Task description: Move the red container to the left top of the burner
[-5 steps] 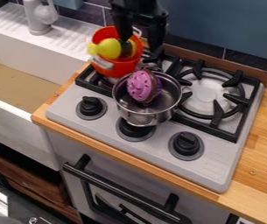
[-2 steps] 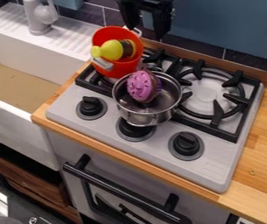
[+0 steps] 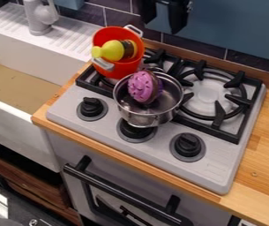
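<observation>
The gripper (image 3: 162, 17) hangs at the top edge of the camera view, above and to the right of the red container, apart from it. Its two fingers stand open with nothing between them. The red container (image 3: 120, 68) rests at the back left part of the stove, on the left side of the burner grate (image 3: 103, 89). It has light grey handles and is tipped somewhat toward the camera. Inside it lies a yellow-green toy with a dark brown part (image 3: 113, 50).
A metal pot (image 3: 144, 118) holding a purple-topped toy (image 3: 142, 87) stands right in front of the red container. The round burner (image 3: 209, 94) is at the right. A white sink (image 3: 39, 57) with a grey faucet (image 3: 38, 16) lies at the left; a tiled wall (image 3: 122, 18) runs behind.
The gripper has moved up and to the right, away from the red container, leaving it and the toy inside in plain view. The container and pot have kept their places.
</observation>
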Robot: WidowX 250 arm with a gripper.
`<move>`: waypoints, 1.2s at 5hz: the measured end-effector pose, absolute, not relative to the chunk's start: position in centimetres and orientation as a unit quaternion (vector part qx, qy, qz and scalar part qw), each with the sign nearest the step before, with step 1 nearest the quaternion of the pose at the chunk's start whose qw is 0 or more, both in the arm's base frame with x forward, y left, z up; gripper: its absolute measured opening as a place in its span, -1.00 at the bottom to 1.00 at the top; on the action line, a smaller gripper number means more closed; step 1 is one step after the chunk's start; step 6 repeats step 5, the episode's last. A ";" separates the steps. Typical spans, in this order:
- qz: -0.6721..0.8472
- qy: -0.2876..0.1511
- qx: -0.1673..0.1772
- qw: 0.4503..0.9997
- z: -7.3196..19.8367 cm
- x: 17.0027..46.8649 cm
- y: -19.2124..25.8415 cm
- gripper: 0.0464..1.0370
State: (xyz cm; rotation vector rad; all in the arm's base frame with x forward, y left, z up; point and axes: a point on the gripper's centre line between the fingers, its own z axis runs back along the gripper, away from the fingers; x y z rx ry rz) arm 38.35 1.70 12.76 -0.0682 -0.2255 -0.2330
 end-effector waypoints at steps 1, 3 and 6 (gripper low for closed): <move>-0.077 -0.106 -0.030 0.991 13.0 38.3 1.0 0.92; -0.037 -0.102 -0.019 0.994 14.3 37.9 1.4 0.92; -0.039 -0.098 -0.024 0.994 15.2 37.9 1.5 0.92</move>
